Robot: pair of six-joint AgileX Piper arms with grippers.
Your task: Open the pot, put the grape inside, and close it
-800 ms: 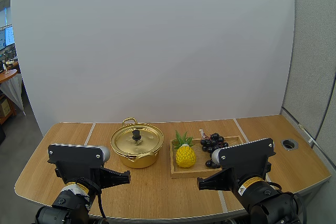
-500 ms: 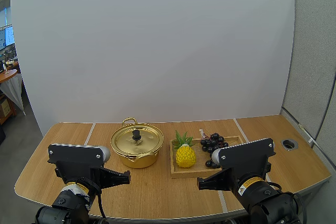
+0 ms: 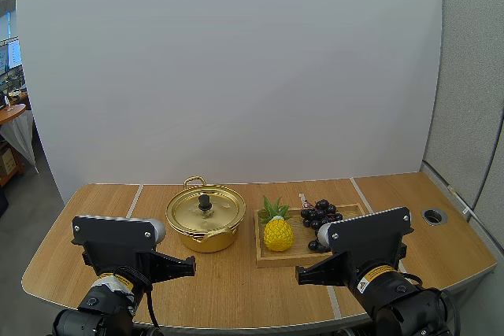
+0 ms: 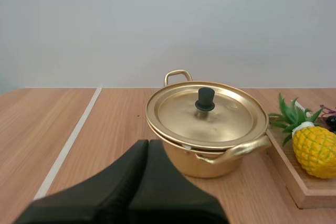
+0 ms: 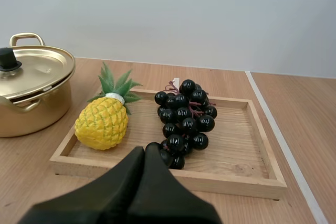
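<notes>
Both claws closed, empty: left claw (image 3: pixel 191 267) lower left of frame, right claw (image 3: pixel 299 275) lower right. Pot (image 3: pixel 203 226), lid (image 3: pixel 206 208) on, sits mid-table (image 3: pixel 236 289). Grapes (image 3: pixel 320 214) lie in the wooden tray (image 3: pixel 272 260) right of it, beside a pineapple (image 3: pixel 278 234).

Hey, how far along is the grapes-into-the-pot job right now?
Nothing is done: the lid sits on the gold pot, and the bunch of grapes lies in the wooden tray beside the pineapple. Nothing in hand: left gripper and right gripper are shut, empty. Left: lift lid, load grapes, reclose.
</notes>
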